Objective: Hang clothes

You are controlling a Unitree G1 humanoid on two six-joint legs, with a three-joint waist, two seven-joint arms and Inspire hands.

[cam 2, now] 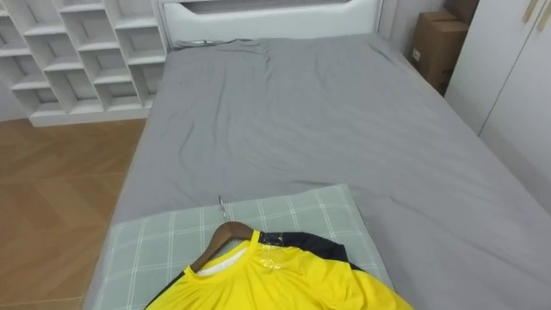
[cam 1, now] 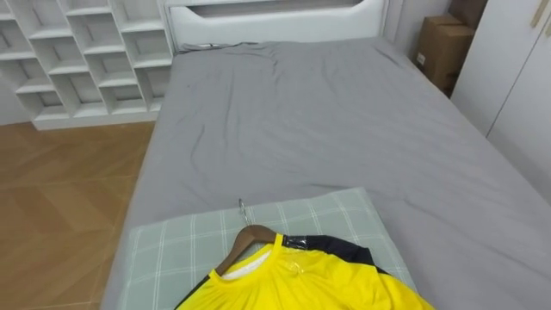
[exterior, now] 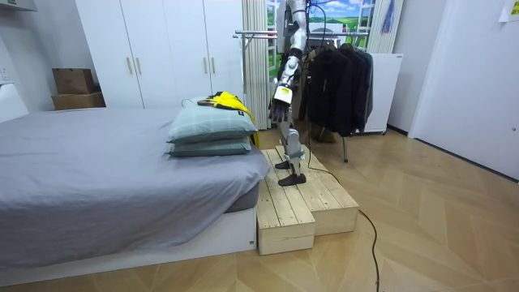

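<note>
We judge the yellow shirt (cam 1: 318, 280) lies on its brown wooden hanger (cam 1: 245, 241) atop the near green checked pillow (cam 1: 172, 245) for easy lifting; our left hand (exterior: 281, 96) hangs loose-fingered and empty.

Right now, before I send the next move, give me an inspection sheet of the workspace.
Surface: grey bed, sheet lightly wrinkled; checked pillow at the near end.
Job's things: yellow shirt on a wooden hanger, lying flat on the pillow, hook pointing up the bed; clothes rack with dark clothes behind the robot.
Clutter: nothing seen.
Hands: left hand hangs beside the pillow, apart from the shirt.
Cables: thin dark line at the head of the bed, possibly a cord.
Surroundings: white shelves, cardboard box, wardrobe; robot stands on a wooden platform.
</note>
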